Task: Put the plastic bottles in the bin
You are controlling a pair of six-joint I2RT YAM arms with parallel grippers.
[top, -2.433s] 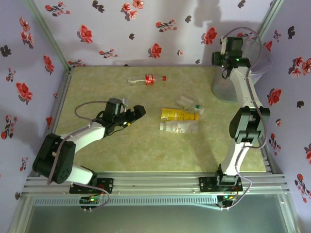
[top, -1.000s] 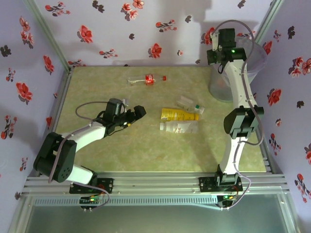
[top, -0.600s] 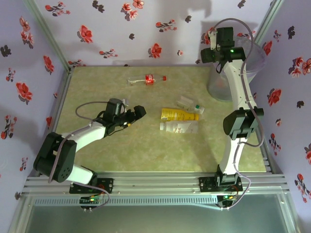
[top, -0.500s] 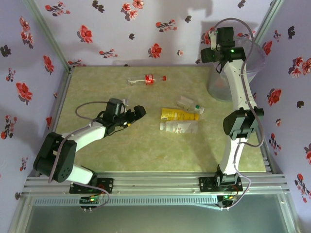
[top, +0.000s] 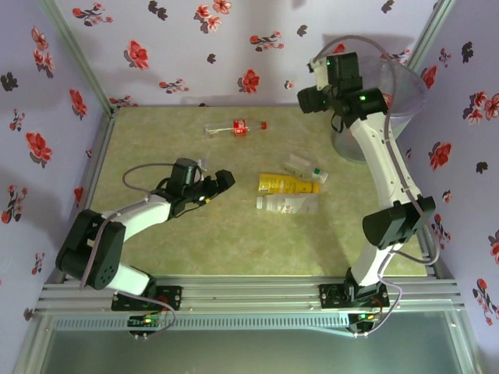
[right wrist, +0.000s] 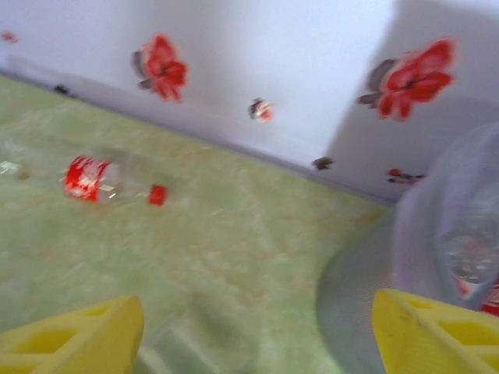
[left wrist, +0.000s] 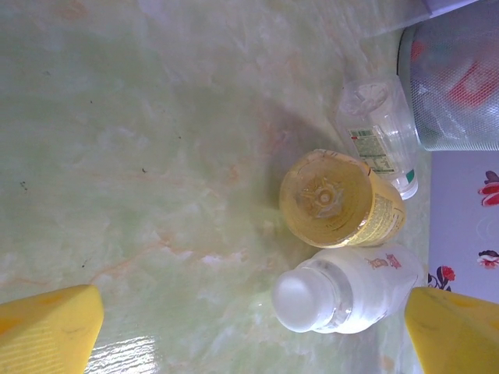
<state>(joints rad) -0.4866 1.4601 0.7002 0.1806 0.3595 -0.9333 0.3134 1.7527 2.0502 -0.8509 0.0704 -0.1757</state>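
Note:
My left gripper (top: 225, 180) rests low over the mat, open and empty (left wrist: 249, 336). Just ahead of it lie three plastic bottles side by side. One is yellow-labelled (top: 287, 185) (left wrist: 340, 199), one white-labelled with a white cap (top: 288, 205) (left wrist: 343, 299), one clear (top: 304, 167) (left wrist: 379, 131). A red-labelled bottle with a red cap (top: 236, 126) (right wrist: 100, 180) lies alone at the back. My right gripper (top: 307, 100) hangs high, just left of the bin (top: 352, 143) (right wrist: 456, 234), open with nothing between its fingers (right wrist: 257, 336). Bottles show through the bin's wall.
Flowered walls close in the back and both sides of the green mat (top: 156, 257). The bin stands in the back right corner. A metal rail (top: 249, 294) runs along the near edge.
My right gripper was partly open above the bin; it has opened wider and swung left, off the bin's rim. The left arm and the bottles on the mat have not moved.

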